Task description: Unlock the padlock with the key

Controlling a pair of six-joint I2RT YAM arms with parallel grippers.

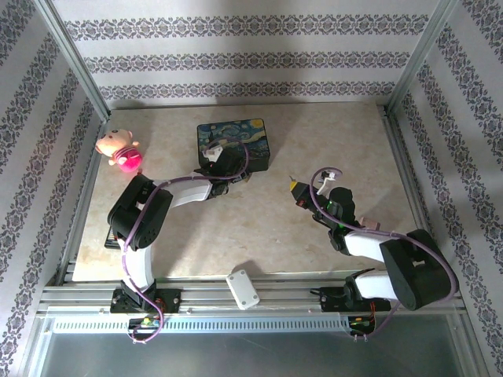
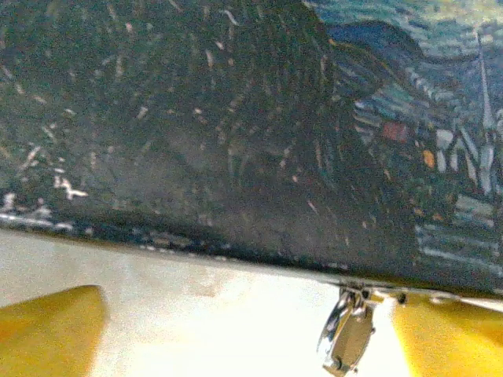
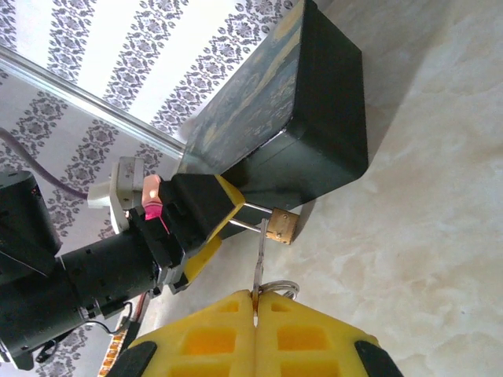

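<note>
Nearest to us, a white box [image 1: 244, 289] lay on the metal rail [image 1: 94, 297] at the counter's [image 1: 330, 137] front edge, well on the near side of the tin [image 1: 234, 144]. Further in, to the near right of the tin, the right fingers [image 3: 253, 310] were pressed together on a key [image 3: 258, 259]. Its thin blade stood out from between them and its ring showed at their tips. The blade pointed toward the padlock [image 3: 281, 226], but its tip was still well short of the keyhole.

The little brass padlock hung at the tin's near edge, its thin shackle running toward the tin. In the left wrist view it sat just under that edge, above the pale counter. The left fingers [image 2: 47, 334] stood wide apart, one on each side of the padlock and gripping nothing. The padlock was just beside one finger and well apart from the other.

The dark blue painted tin lay flat on the counter. Well to the left of it, by the counter's left edge, lay a pink toy [image 1: 119, 149].
</note>
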